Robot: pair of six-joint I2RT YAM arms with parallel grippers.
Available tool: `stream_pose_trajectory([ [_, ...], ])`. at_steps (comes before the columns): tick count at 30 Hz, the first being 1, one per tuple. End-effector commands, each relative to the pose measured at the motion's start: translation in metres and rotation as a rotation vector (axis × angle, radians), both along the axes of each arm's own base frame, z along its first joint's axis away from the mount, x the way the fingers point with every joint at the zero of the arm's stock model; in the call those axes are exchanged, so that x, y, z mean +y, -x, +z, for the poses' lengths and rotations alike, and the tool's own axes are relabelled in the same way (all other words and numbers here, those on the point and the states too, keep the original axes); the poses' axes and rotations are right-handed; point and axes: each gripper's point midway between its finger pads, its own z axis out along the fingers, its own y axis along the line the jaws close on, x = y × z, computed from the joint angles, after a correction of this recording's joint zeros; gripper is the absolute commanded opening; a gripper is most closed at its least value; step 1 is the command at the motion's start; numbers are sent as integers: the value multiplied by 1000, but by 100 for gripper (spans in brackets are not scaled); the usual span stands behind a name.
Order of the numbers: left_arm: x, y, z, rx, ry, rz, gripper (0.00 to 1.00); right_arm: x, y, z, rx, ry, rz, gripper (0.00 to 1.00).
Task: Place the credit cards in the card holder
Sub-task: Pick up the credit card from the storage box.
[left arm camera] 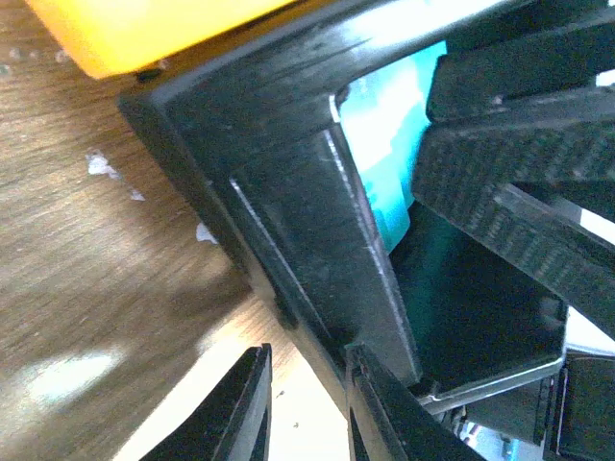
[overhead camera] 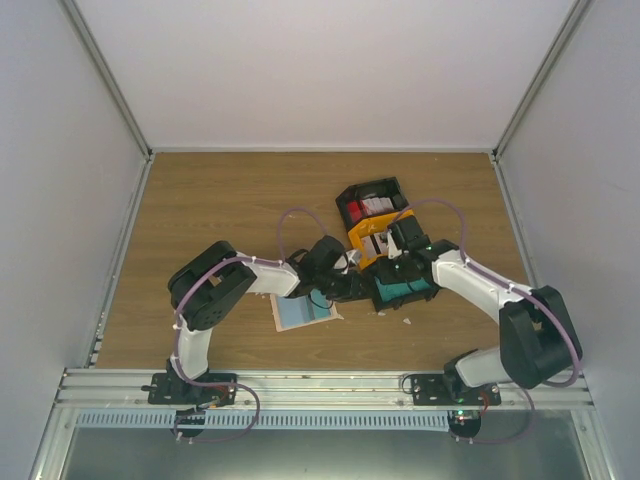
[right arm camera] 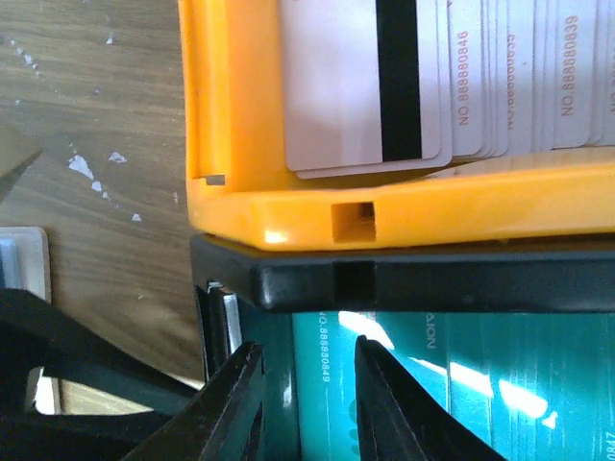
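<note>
Top view: three bins sat packed together mid-bench [overhead camera: 200, 220]. The far black bin [overhead camera: 392, 187] held red cards [overhead camera: 355, 211] and some white ones, the yellow bin [overhead camera: 358, 240] held white cards [overhead camera: 375, 243], and the near black bin [overhead camera: 385, 301] held teal cards [overhead camera: 412, 290]. The card holder [overhead camera: 300, 313] lay open on the wood just left of the near bin, pale inside up, with a teal card in it. Both arms met at that bin. Left wrist view: the left jaws sat at the bin's outer wall, a gap showing between them, but I could not tell if they pinched the wall. The other arm's ribbed fingers [left arm camera: 519, 192] were close by inside. Risk, as I judged it: two sets of jaws crowded at one small bin could knock together, and a pull on the wall could drag or tip the bin and shove the yellow one touching it. Right wrist view: the right jaws stood narrowly open over a teal card face, gripping nothing I could see. The cards lay fanned and overlapping, so closing there could lift several at once or let a slick one slip out. White scraps [right arm camera: 82, 165] dotted the wood beside the bins.
</note>
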Motion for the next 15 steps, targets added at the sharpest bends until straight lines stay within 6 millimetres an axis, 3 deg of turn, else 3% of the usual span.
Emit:
stream_pose_trajectory([
  [1, -9, -4, 2, -26, 4, -13, 25, -5, 0, 0, -9, -10, -23, 28],
  [6, -8, -5, 0, -27, -6, -4, 26, -35, -7, -13, -13, 153, -128, 30],
  [15, -10, -5, -4, -15, -9, -8, 27, -26, -8, -35, 38, 136, -96, 35],
])
